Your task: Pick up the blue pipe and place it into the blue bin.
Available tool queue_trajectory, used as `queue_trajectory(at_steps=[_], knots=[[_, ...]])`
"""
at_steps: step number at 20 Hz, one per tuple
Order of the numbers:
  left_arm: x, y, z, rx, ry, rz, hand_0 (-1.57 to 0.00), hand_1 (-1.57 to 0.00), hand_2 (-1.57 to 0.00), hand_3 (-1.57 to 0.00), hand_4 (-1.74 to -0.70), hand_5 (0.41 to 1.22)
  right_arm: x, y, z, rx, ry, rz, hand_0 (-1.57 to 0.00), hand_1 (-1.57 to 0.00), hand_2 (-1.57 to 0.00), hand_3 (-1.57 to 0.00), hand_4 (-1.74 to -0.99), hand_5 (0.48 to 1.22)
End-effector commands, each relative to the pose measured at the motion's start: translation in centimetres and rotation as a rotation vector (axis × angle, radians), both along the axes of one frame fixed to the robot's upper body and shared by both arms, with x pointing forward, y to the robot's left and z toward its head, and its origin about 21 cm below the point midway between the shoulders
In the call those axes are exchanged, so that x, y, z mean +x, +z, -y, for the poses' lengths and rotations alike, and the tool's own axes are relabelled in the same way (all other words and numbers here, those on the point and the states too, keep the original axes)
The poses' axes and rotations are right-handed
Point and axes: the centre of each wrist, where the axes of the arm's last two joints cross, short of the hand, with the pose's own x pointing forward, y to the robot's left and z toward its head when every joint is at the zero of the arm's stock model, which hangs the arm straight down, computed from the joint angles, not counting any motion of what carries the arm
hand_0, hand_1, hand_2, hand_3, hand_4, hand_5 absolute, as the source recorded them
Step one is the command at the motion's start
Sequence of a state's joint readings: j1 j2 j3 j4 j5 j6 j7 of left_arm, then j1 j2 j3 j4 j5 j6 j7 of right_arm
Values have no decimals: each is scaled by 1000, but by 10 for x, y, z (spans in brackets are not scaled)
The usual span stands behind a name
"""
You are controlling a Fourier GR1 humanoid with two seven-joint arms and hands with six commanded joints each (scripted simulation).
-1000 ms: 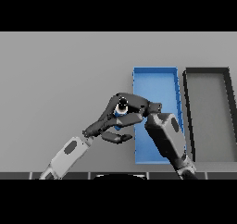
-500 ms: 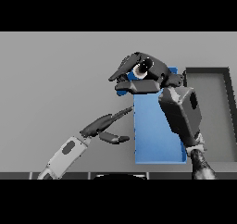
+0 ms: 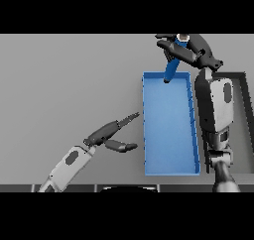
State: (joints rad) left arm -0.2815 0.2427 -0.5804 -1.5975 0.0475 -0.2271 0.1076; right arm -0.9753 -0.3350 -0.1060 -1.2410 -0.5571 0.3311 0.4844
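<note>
One blue pipe [image 3: 173, 60] hangs tilted from the right hand [image 3: 191, 49], fingers curled round it, above the blue bin [image 3: 168, 130].

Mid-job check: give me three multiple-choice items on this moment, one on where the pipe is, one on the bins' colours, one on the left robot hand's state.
1. Where is the blue pipe?
A. Lying on the table
B. Held over the far end of the blue bin
C. Inside the dark bin

2. What colours are the two bins?
A. Both blue
B. One blue, one dark grey
C. One red, one blue

3. What is the left robot hand doing?
A. Open, holding nothing
B. Gripping the pipe
C. Resting in the blue bin

Answers: 1 B, the right robot hand grips the pipe above the bin's far edge. 2 B, the dark bin sits to the right of the blue one. 3 A, its fingers are extended over bare table.
</note>
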Motion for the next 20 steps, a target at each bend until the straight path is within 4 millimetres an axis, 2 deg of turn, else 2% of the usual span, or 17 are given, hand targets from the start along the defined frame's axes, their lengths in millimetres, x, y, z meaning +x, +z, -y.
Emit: queue_trajectory(at_steps=[1,2,10,12,13,16,18,19,20], knots=[[2,0,-2,0,3,9,1,1,1,1,-825,461,3,-8,8,4,-26,-31,-1571,-1571,-1571,-1571,-1499,1221],[1,-2,-5,3,4,12,1,1,1,1,-824,462,4,-21,18,-2,-54,-70,-1571,-1571,-1571,-1571,-1499,1221],[-3,3,-4,-14,-15,13,1,1,1,1,-829,470,-15,-115,49,-137,-285,-412,-1571,-1571,-1571,-1571,-1499,1221],[-6,-2,0,-4,-14,4,1,1,1,1,-826,470,-21,-129,54,-176,-311,-460,-1571,-1571,-1571,-1080,-1586,1221],[-3,-1,-1,1,-6,3,1,1,1,1,-827,471,-25,-137,54,-201,-306,-483,-1571,-1571,-1571,-1178,-1569,1221],[-5,-3,-3,6,-5,1,1,1,1,1,-826,475,-35,-162,55,-271,-313,-575,-1571,-1571,-1571,-693,-1653,1205],[-5,-1,-2,-4,-12,5,1,1,1,1,-827,474,-39,-175,50,-306,-340,-653,-1571,-1571,-1571,-1009,-1583,1199],[-4,0,-2,2,-4,8,1,1,1,1,-829,474,-40,-182,52,-297,-369,-719,-1465,-1382,-1333,-807,-1534,1190],[-9,-1,-2,0,-9,7,1,1,1,1,-830,476,-41,-187,51,-309,-355,-767,-1172,-1106,-1066,-646,-1477,1178]])
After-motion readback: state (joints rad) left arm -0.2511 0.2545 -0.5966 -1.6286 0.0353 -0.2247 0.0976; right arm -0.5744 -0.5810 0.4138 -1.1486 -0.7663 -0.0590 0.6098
